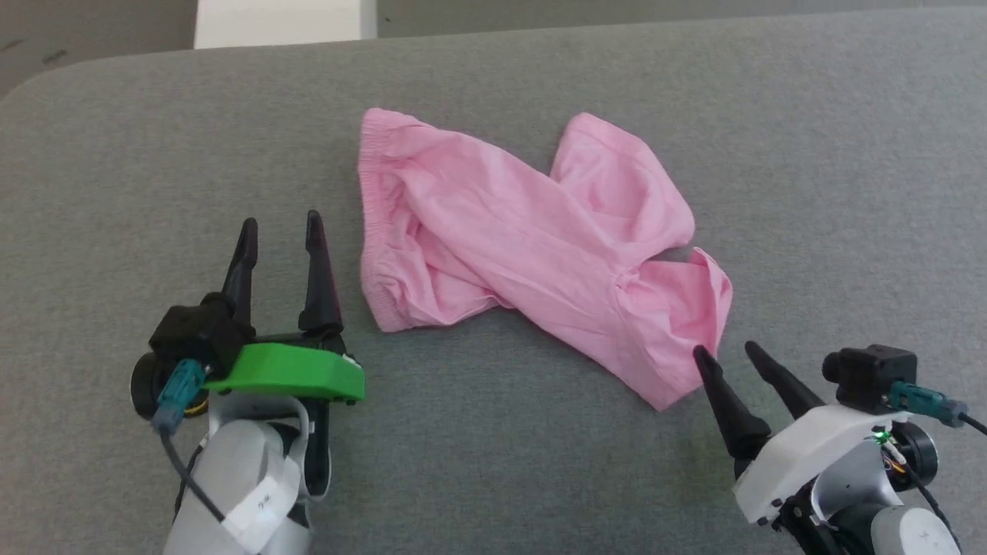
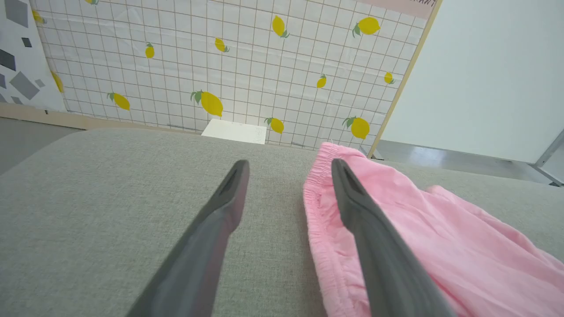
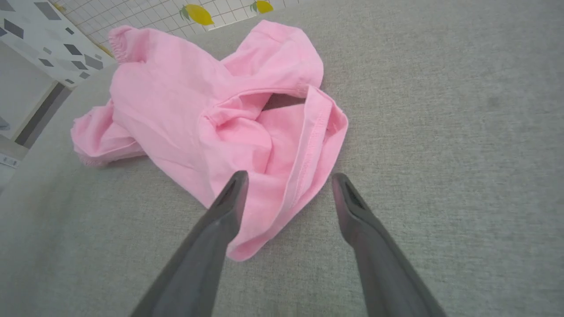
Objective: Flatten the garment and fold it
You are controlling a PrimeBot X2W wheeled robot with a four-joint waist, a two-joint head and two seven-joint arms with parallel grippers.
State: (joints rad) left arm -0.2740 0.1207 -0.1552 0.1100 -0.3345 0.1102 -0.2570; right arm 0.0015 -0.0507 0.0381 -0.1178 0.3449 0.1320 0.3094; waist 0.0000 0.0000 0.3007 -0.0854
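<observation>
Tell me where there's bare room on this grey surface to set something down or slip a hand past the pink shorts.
Free: the grey surface left of the waistband, the stretch right of the shorts, and the near strip between the left gripper and right gripper. Crowded: the right gripper's tips sit right by the near leg hem.

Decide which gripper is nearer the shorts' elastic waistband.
Left. The left gripper is just beside the waistband; the right gripper sits at the opposite leg hem.
</observation>
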